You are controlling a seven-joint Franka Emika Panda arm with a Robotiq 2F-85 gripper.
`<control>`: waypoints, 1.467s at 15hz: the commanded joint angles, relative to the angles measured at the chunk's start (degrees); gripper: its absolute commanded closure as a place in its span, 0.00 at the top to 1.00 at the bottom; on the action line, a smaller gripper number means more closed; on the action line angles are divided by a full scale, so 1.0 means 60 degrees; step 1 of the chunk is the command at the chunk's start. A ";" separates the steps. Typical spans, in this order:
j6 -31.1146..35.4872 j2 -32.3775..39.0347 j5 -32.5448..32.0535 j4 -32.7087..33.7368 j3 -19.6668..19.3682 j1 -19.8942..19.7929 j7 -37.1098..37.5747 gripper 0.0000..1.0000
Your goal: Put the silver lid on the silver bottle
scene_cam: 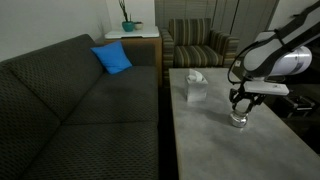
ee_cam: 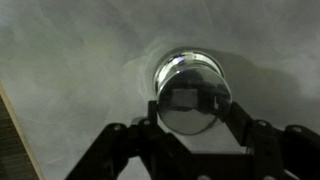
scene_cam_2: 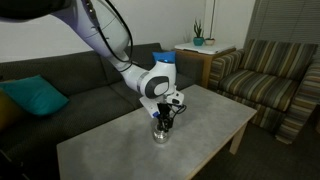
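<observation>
gripper (ee_cam: 190, 118): seen partly closed in wrist view, jaws pressed vs. both sides of the silver lid (ee_cam: 187, 102), so the lid is held.
silver lid: held flat, directly over the silver bottle (ee_cam: 186, 64), most of the mouth covered. Whether it is seated on the rim or just above it can't be told.
silver bottle: stood upright on the table (scene_cam: 215, 145), right below the gripper in both ext. views (scene_cam: 240, 108) (scene_cam_2: 163, 119). Its lower body (scene_cam: 238, 122) is seen under the fingers (scene_cam_2: 160, 134).
table: grey mottled top, bottle placed approx. mid-width.
arm (scene_cam_2: 105, 45): white, reached down over the table, wrist pointed straight down.
tissue box (scene_cam: 195, 86): white, stood on the same table, well apart from the bottle, nearer the couch side.
couch (scene_cam: 70, 100): dark, set alongside the table.
blue pillow (scene_cam: 113, 58): laid on the couch's far end.
armchair (scene_cam: 195, 45): striped, set beyond the table's far end.
plant (scene_cam: 128, 20): placed on a side table btw. couch and armchair.
</observation>
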 commanded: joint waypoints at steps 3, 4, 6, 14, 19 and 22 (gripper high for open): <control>-0.0199 0.0000 0.0135 0.0028 -0.0017 -0.0026 0.0041 0.44; -0.0213 0.0000 0.0127 0.0035 -0.0033 -0.0004 0.0063 0.44; -0.0233 0.0000 0.0123 0.0052 -0.0032 0.0002 0.0059 0.44; -0.0444 -0.0016 0.0100 0.0147 0.0037 0.0010 -0.0074 0.44; -0.0582 -0.0024 0.0091 0.0155 0.0052 0.0042 -0.0093 0.44; -0.0335 -0.0024 0.0074 0.0076 -0.0037 0.0111 0.0033 0.69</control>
